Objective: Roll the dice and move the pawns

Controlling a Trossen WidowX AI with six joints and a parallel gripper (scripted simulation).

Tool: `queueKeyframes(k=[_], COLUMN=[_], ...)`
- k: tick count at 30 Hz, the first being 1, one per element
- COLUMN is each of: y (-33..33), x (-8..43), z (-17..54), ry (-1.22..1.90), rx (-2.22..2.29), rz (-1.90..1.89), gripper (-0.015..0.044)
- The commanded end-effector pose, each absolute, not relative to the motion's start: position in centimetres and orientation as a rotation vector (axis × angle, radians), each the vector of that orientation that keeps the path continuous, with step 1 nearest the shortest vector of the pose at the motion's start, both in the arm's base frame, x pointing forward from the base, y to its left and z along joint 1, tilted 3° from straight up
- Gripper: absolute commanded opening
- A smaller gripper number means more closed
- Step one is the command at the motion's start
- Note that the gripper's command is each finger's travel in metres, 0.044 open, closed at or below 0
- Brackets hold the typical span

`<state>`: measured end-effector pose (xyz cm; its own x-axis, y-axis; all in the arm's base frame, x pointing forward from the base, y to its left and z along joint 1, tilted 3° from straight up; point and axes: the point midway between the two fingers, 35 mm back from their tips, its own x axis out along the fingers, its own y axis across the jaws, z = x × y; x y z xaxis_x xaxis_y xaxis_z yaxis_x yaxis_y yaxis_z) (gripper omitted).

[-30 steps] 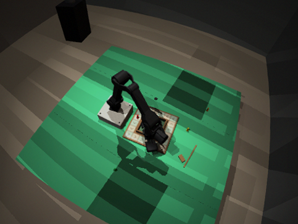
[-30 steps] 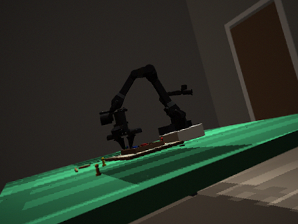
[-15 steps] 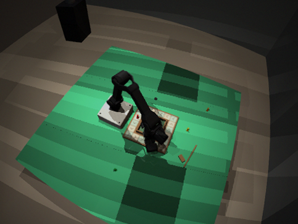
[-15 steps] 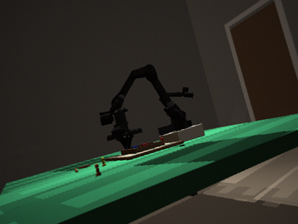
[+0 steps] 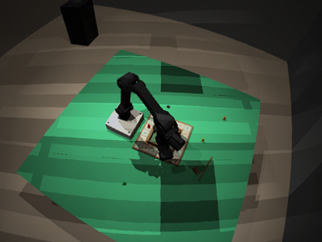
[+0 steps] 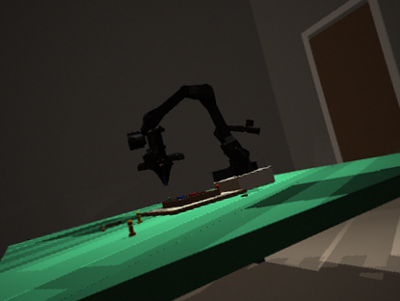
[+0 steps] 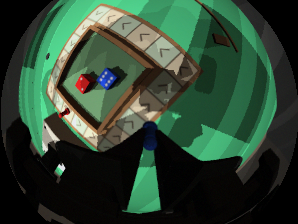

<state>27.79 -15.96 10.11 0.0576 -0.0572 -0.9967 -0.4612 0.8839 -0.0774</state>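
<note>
Both dice (image 7: pixel 99 80) rest in the tray (image 7: pixel 79 48); gripper (image 7: pixel 150 137), clamped on blue pawn (image 7: pixel 150 135), must carry it forward toward 12 o'clock
</note>
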Motion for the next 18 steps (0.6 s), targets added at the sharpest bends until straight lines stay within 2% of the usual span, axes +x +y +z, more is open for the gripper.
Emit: queueKeyframes(k=[1,10,18], y=[-15.7,-15.4,-12.6], x=[27.4,27.1,30.3], z=[13.4,15.0,13.5], ry=[1.482,1.482,1.483], rx=[-0.436,-0.436,-0.434], rz=[0.32,0.321,0.328], gripper=[0.0,0.0,0.0])
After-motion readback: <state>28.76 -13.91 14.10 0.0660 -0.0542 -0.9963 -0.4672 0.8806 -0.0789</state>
